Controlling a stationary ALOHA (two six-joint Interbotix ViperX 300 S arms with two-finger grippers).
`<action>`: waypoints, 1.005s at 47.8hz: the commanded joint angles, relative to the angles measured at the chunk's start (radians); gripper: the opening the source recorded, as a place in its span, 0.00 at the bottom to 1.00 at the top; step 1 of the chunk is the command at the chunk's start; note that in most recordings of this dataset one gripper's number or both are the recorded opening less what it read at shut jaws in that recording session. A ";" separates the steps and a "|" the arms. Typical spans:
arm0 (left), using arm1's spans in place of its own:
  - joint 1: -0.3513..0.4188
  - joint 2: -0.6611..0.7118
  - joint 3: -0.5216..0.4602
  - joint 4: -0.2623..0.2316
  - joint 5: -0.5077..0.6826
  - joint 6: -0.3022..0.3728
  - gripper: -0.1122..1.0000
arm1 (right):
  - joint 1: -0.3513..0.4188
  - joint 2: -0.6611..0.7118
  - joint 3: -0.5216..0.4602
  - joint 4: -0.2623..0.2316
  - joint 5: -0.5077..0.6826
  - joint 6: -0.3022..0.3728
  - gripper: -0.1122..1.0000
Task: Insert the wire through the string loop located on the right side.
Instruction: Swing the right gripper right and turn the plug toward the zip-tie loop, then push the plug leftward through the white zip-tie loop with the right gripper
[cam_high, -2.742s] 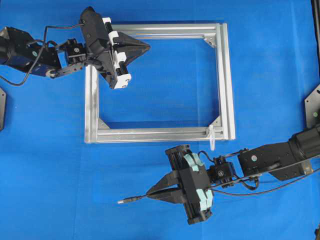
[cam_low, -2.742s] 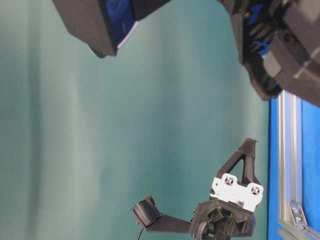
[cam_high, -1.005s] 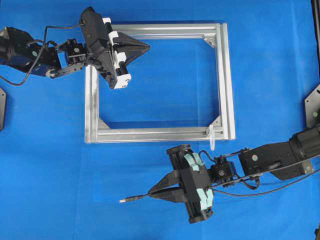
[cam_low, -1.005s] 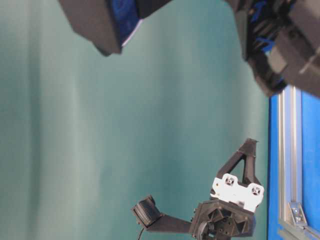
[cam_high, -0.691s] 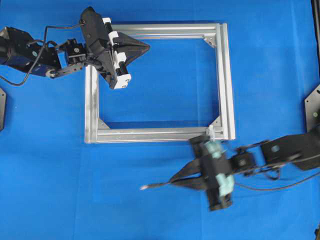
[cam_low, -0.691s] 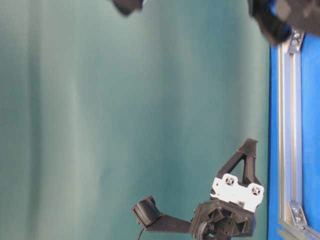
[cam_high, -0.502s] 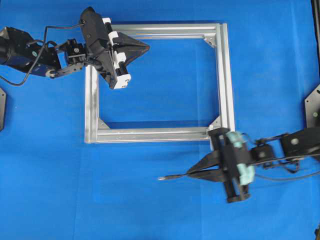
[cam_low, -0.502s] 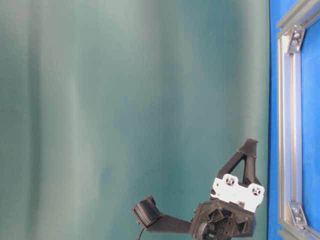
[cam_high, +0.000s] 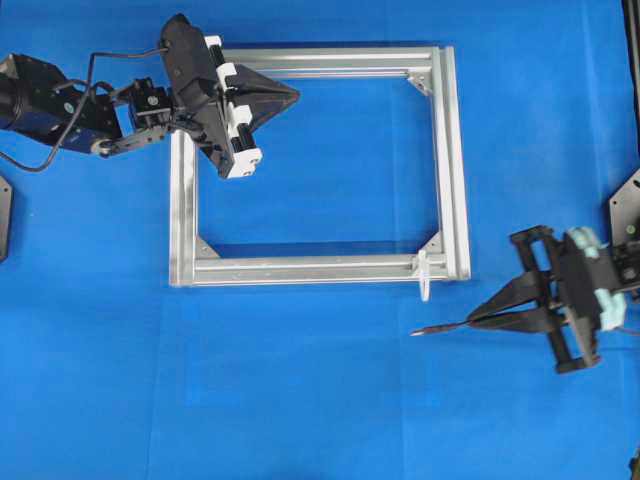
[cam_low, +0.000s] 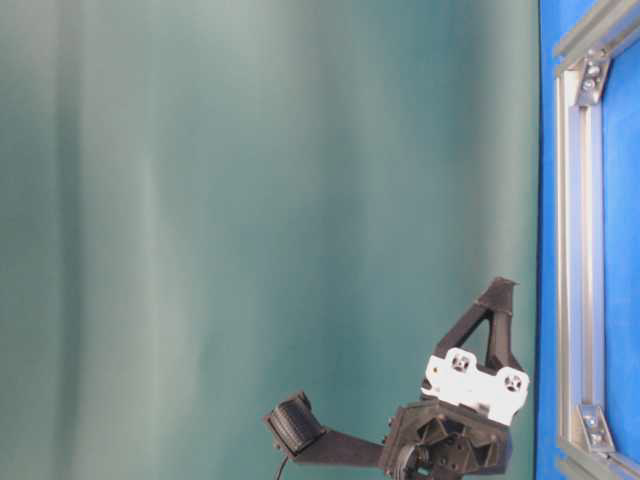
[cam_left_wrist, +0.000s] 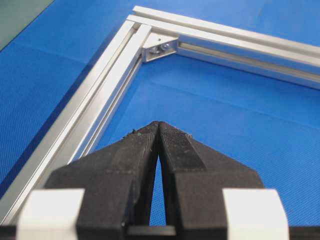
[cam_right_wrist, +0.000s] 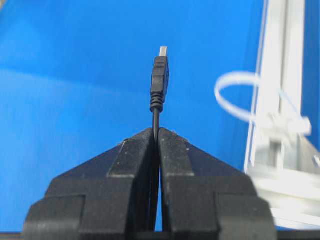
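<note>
Swung rightward since earlier, the right claw (cam_high: 470, 321) pinches the wire (cam_right_wrist: 159, 82) beside the string loop (cam_right_wrist: 240, 95); the left claw (cam_high: 296, 96) stays pressed together, empty.

Right tool (cam_right_wrist: 155, 137): black, two jaws pressed together, clamped on the wire (cam_right_wrist: 159, 82). Wire: thin black cable rising straight up from between the jaws, ending in a ribbed black plug with a small pale metal tip. String loop (cam_right_wrist: 235, 95): whitish, translucent, up and right of the plug, apart from it, fixed to the silver frame (cam_right_wrist: 280, 60). Bench (cam_right_wrist: 75, 75): blue surface.
</note>
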 joint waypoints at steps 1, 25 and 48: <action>-0.002 -0.031 -0.009 0.002 -0.005 0.002 0.10 | 0.005 -0.051 0.021 0.002 -0.002 -0.002 0.07; -0.002 -0.031 -0.011 0.003 -0.005 0.002 0.10 | 0.003 -0.080 0.058 0.002 -0.003 -0.003 0.07; -0.002 -0.031 -0.009 0.003 -0.005 0.002 0.10 | -0.092 -0.080 0.087 0.043 -0.014 -0.006 0.07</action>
